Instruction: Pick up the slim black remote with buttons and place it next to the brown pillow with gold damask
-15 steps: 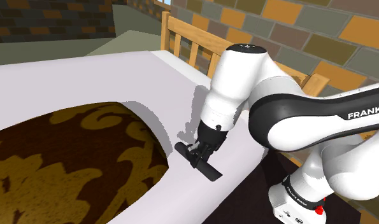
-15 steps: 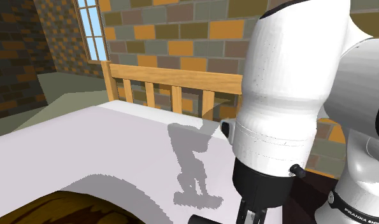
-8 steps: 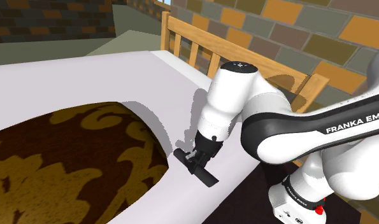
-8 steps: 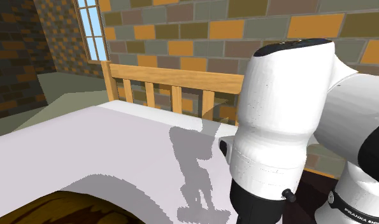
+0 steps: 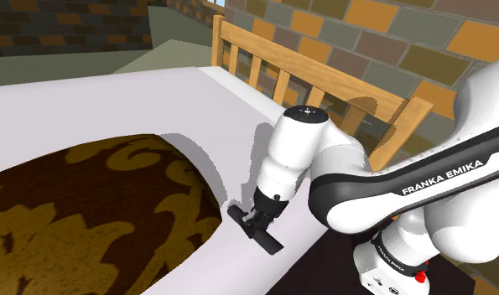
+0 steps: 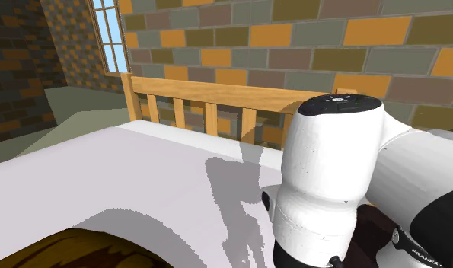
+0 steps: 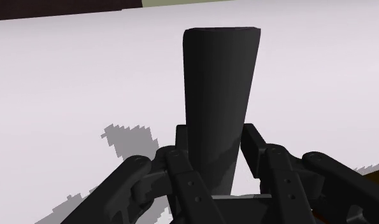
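The slim black remote (image 5: 257, 232) is clasped crosswise in my gripper (image 5: 257, 221) and hangs just above the white bed surface (image 5: 113, 100), close to the edge of the brown pillow with gold damask (image 5: 80, 209). In the wrist view the remote (image 7: 218, 95) runs straight out from between my fingers (image 7: 181, 167), which press on both its sides over the white sheet. The pillow's corner (image 6: 57, 251) also shows at the lower left of the second exterior view, where the bottom edge cuts off the hand.
A wooden slatted headboard (image 5: 272, 71) runs along the bed's far side, with a brick wall (image 6: 278, 38) behind it. The bed's near edge drops to a dark floor (image 5: 323, 268) beside the stand. A window (image 6: 110, 34) sits far off.
The arm has lowered and moved slightly toward the shoulder view's left, carrying the remote down closer to the sheet beside the pillow. The grip has not changed.
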Robot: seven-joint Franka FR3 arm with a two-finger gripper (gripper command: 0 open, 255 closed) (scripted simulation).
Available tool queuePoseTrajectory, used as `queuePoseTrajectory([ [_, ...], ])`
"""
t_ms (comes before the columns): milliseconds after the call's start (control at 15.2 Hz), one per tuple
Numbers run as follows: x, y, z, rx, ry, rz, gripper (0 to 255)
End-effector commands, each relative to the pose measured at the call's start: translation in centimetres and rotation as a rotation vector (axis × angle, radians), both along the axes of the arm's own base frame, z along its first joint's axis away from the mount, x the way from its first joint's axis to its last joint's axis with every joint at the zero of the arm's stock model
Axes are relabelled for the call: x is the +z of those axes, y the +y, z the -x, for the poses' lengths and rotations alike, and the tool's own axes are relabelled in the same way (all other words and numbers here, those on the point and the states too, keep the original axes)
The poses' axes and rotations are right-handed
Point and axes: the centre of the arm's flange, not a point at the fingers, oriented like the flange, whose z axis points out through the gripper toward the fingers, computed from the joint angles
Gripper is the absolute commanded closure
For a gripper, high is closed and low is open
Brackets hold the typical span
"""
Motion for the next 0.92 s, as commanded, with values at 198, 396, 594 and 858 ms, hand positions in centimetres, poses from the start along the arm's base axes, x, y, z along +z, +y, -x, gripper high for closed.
queuePoseTrajectory([
  [198, -2.6, 0.1, -0.1, 0.0, -0.001, -0.001, 255],
  [396, -3.7, 0.1, -0.1, 0.0, -0.001, -0.001, 255],
  [594, -3.7, 0.1, -0.1, 0.0, -0.001, -0.001, 255],
  [858, -3.7, 0.1, -0.1, 0.0, -0.001, -0.001, 255],
])
